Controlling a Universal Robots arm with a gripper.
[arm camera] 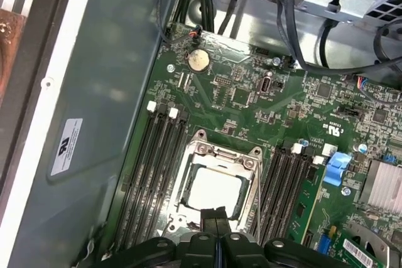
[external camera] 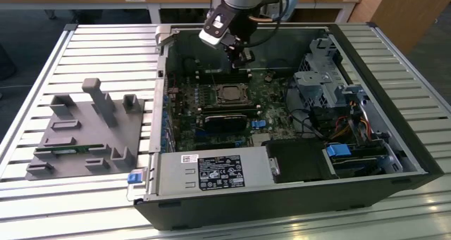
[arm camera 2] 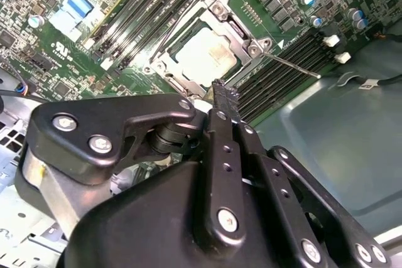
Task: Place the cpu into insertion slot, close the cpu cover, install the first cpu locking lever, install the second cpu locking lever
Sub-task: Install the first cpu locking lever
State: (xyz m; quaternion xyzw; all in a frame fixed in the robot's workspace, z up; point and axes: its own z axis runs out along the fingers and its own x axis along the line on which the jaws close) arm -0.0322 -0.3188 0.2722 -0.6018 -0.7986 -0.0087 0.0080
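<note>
The cpu [external camera: 229,94] [arm camera 2: 204,51] [arm camera: 212,189] lies flat in the insertion slot [external camera: 229,86] on the green board, its silver top showing. Over it rests the cpu cover [arm camera 2: 237,28] [arm camera: 207,152], a silver frame around the chip. A thin metal locking lever [arm camera 2: 292,66] sticks out from the socket's corner, slanting away over the memory slots. My gripper [external camera: 240,57] [arm camera 2: 224,92] [arm camera: 217,216] hangs just above the socket's edge with its two black fingers pressed together and nothing between them.
Black memory slots [arm camera: 157,167] flank the socket on both sides. A black block [external camera: 225,121] sits in front of the socket, the power supply [external camera: 211,172] at the case's front, and a drive cage with cables [external camera: 320,84] on the exterior view's right. A grey fixture [external camera: 84,129] lies outside the case.
</note>
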